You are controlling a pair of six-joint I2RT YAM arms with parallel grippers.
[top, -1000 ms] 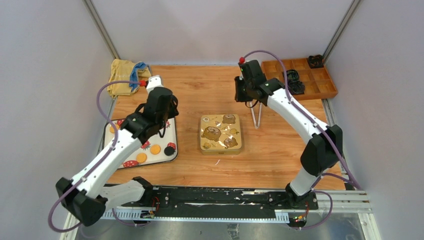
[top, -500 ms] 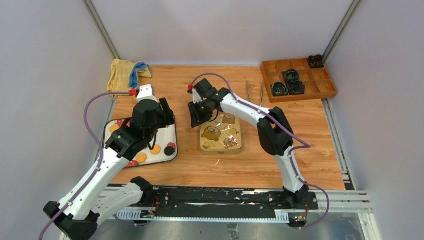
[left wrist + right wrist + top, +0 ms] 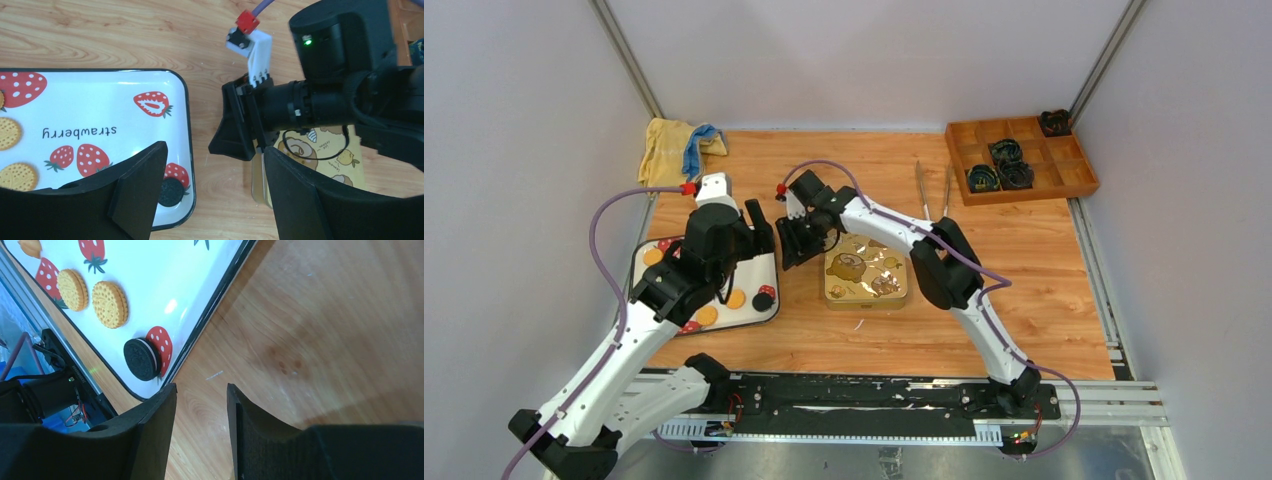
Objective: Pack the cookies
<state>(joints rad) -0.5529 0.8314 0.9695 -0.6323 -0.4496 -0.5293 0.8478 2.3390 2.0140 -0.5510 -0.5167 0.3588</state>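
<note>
The cookies lie on a white strawberry-print tray [image 3: 769, 262]: golden ones [image 3: 735, 298] and a black one [image 3: 764, 300]. The left wrist view shows the tray [image 3: 150, 80], golden cookies [image 3: 17, 175] at its left and the black cookie [image 3: 170, 192]. The right wrist view shows two golden cookies [image 3: 110, 304] and the black one [image 3: 142, 359]. A closed golden tin [image 3: 865, 267] with bear pictures sits mid-table. My left gripper [image 3: 759, 225] [image 3: 215, 195] is open and empty over the tray's right edge. My right gripper [image 3: 790, 248] [image 3: 201, 390] is open and empty, low over the wood between tray and tin.
Metal tweezers [image 3: 932, 190] lie on the table behind the tin. A wooden compartment box [image 3: 1024, 165] with black items stands at the back right. A yellow and blue cloth [image 3: 674, 148] lies at the back left. My two grippers are close together.
My right arm has swung from the back right across to the left, down between tray and tin. The tweezers now lie flat on the table. My left gripper shifted slightly.
</note>
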